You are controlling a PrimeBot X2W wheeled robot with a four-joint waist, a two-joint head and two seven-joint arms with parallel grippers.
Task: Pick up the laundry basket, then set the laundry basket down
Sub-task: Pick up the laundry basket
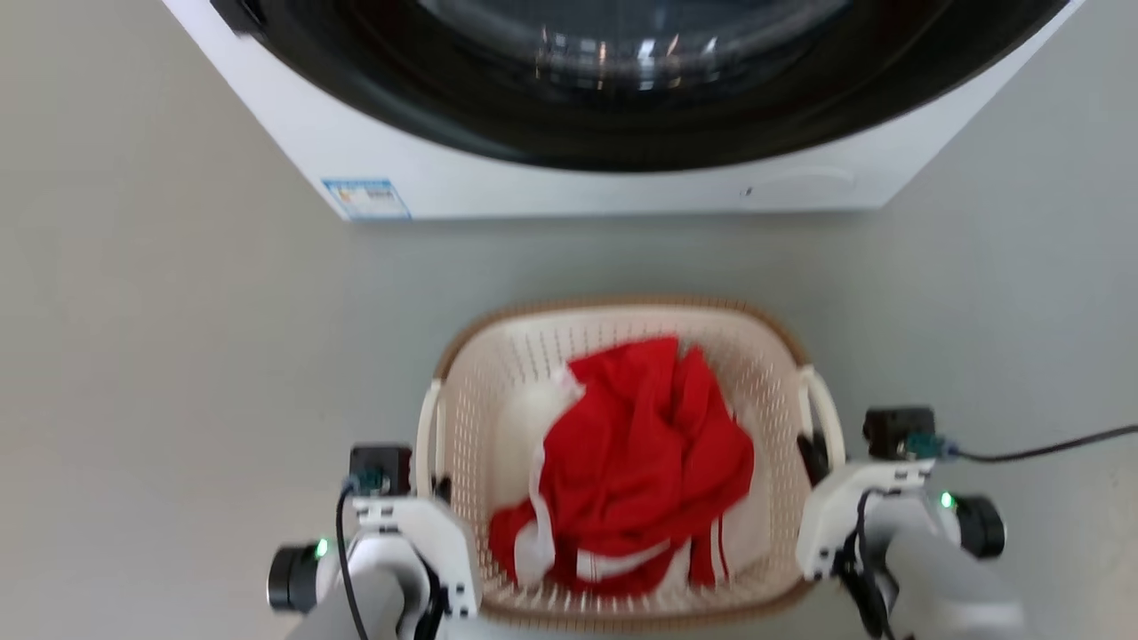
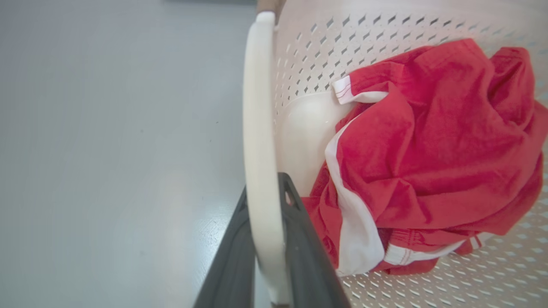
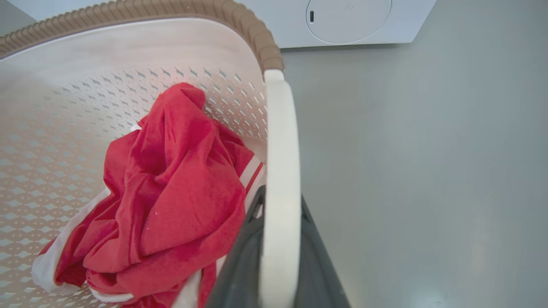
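Cream plastic laundry basket pinched by both loop handles
Left gripper and right gripper clamped on; looks like lift stage, next: raise evenly, keep level

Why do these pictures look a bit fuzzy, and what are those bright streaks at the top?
Head view: soft throughout, the red garment smeared; the streaks are glare on the washing machine door glass. Left wrist view: wide lens seems to bow the laundry basket handle. Right wrist view: crisper, the brown rim sharp, light even, no hard shadows.
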